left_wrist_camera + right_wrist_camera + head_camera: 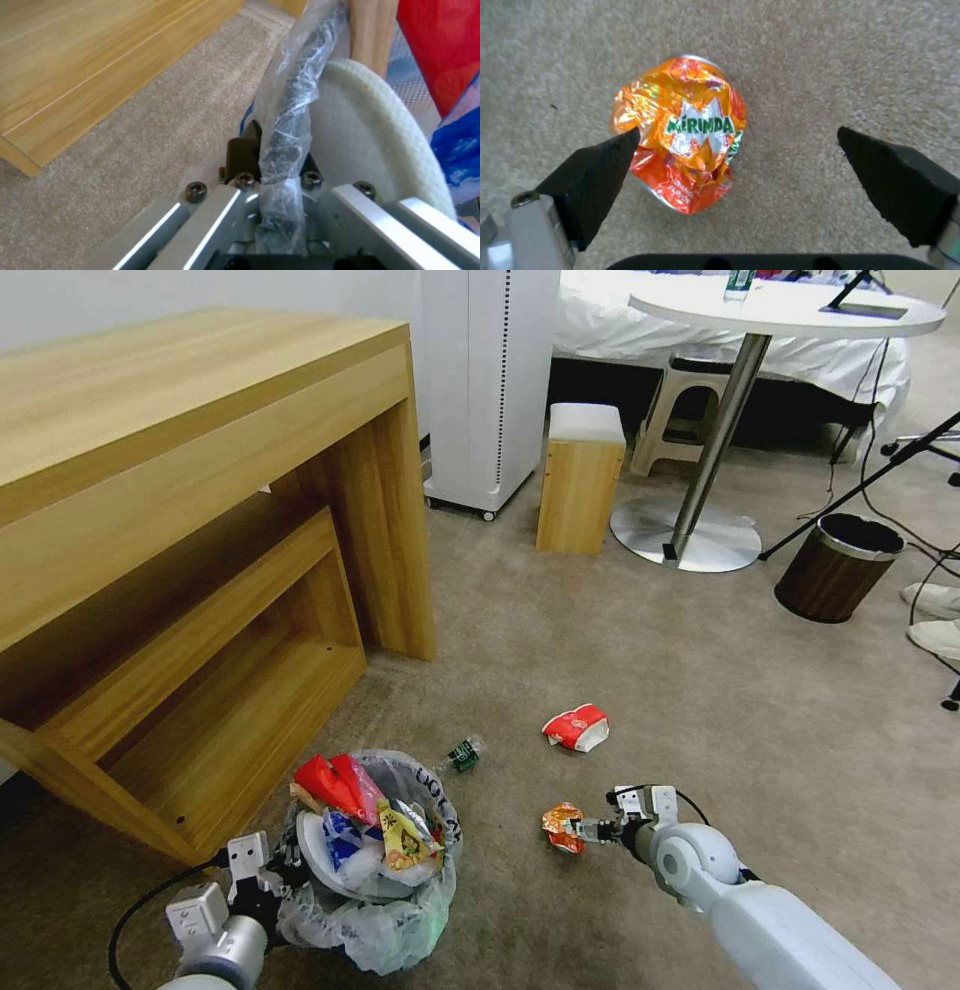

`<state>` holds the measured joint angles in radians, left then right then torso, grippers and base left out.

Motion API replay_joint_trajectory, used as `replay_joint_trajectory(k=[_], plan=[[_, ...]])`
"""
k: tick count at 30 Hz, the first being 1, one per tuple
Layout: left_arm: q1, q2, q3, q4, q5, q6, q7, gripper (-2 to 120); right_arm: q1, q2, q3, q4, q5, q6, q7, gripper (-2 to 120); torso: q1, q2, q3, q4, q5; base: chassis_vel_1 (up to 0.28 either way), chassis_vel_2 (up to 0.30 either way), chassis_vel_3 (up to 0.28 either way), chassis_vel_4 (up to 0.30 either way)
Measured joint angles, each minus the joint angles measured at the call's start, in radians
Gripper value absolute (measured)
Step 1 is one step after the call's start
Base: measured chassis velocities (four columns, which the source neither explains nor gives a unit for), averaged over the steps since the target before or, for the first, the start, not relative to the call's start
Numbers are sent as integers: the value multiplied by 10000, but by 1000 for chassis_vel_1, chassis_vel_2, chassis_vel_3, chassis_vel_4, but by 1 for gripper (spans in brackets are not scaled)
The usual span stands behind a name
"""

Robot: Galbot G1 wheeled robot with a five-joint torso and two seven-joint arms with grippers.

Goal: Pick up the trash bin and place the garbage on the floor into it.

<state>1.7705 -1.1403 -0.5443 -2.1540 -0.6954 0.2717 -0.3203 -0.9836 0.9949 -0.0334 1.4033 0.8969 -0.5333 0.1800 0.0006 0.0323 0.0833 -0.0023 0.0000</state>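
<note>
Trash bin [375,870]: small and round, lined with a crinkly whitish bag with black lettering, sitting low at the near edge of the beige carpet, just off the corner of the wooden desk [190,520]. Already stuffed with red, blue-white and yellow wrappers and a white slipper [380,127].
Left gripper [270,870]: clamped on the bin's rim; the left wrist view shows the bagged rim [290,123] pinched between the pads.
Right gripper [590,830]: low over the carpet, fingers [600,168] spread wide apart, not closed on anything.
Orange can [563,826]: crumpled, orange with green lettering, lying on the floor [700,690]. It sits between the spread fingers, nearer one of them; whether that pad touches it, I cannot tell.
Red carton [576,727]: crushed, red and white, on the carpet beyond the orange can, well apart from the bin.
Bottle [465,754]: clear with a green label, lying on the carpet just beside the bin's far rim.
Dark wood-grain bin [838,567]: upright on the floor, far off on the right, near the round table's base [685,535].
</note>
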Motion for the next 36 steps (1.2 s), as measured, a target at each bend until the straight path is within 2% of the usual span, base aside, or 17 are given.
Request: replay_joint_trajectory(k=[17,19,21,22,24,27,28,30,33,34,36], plan=[[44,-109,28,14,1,-5,-11,0,459,741,-617,-906,-747,383,40,100,0,0,0,0,-2,0,0,0,0],[17,-123,55,3,-7,-9,-11,0,482,892,-709,-1034,-875,556,100,91,0,0,0,-1,-1,0,0,0,0],[13,-128,62,3,-9,-9,-11,0,483,906,-720,-1047,-892,576,106,91,0,0,0,0,-1,0,0,0,0],[6,-146,87,4,-18,-10,-11,0,478,979,-766,-1101,-1002,658,94,82,-1,0,0,0,-1,0,0,0,0],[5,-154,98,3,-18,-9,-12,0,455,1001,-773,-1106,-1055,708,76,79,0,0,0,1,-1,0,0,0,0],[7,-158,105,4,-26,-10,-11,0,318,1009,-774,-1103,-1255,829,36,66,0,0,0,-1,-1,0,0,0,0],[7,-158,105,4,-26,-10,-11,0,318,1009,-774,-1103,-1255,829,36,66,0,0,0,-1,-1,0,0,0,0],[0,-154,125,3,-34,-11,-6,0,263,1036,-756,-1125,-1431,967,37,52,-1,0,0,-1,-1,0,0,0,0],[-12,-162,159,7,-34,-12,-4,0,254,1054,-755,-1127,-1488,1038,36,47,0,0,-1,0,0,0,0,0,0],[-26,-183,187,23,-28,-14,-2,0,243,1055,-762,-1117,-1567,1124,44,41,-1,0,-1,0,0,0,0,0,0],[-28,-191,198,33,-20,-16,0,0,239,1050,-774,-1111,-1655,1185,62,37,0,1,-1,1,1,0,0,0,0]])
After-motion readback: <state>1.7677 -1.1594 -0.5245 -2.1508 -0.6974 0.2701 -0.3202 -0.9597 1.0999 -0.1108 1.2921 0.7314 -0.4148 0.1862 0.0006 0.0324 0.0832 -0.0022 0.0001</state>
